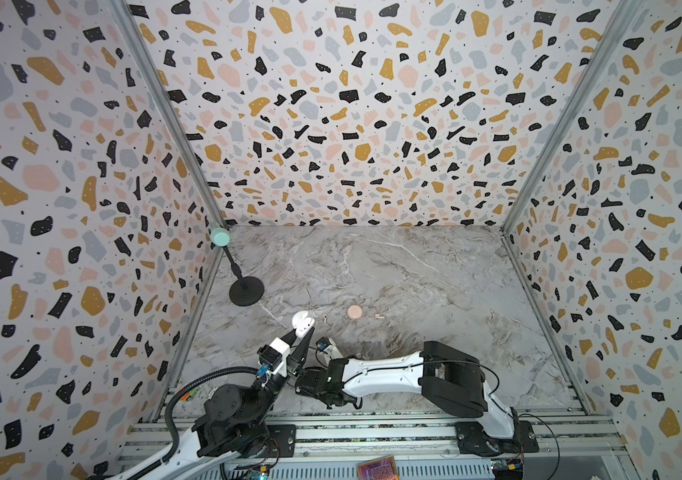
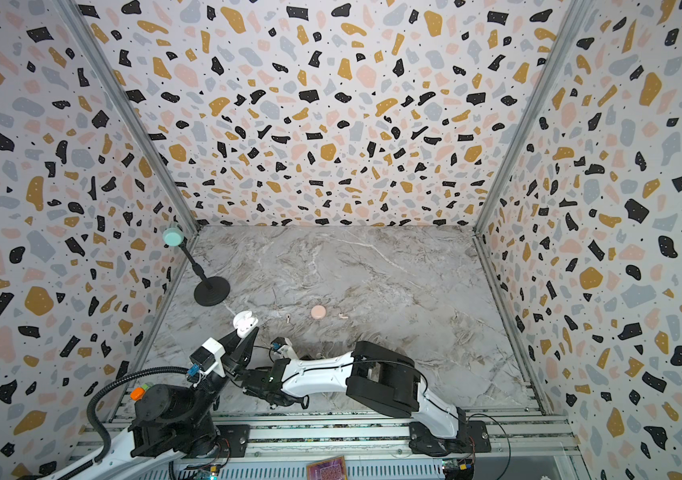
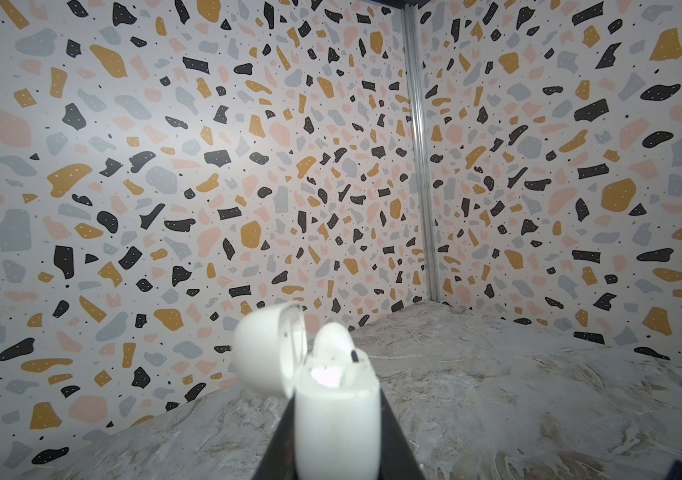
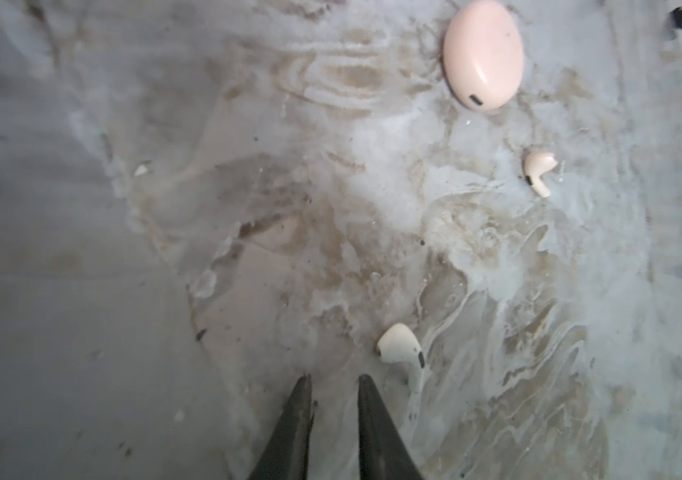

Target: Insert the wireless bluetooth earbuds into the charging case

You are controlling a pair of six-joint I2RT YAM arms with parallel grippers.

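The left pincer (image 1: 301,332) is clamped on a glossy white charging case (image 3: 331,419), held up to the left of the closed pink case (image 1: 354,311) in both top views. Its lid (image 3: 264,353) is swung open and one white earbud (image 3: 333,340) sits inside. The right pincer (image 4: 334,386), tips narrowly parted and empty, hovers over the marble desk (image 4: 81,249). A loose white earbud (image 4: 401,349), stemmed and tiny, lies just beside those tips, apart from the pink case. A pale pink earbud (image 4: 539,170) lies near that case.
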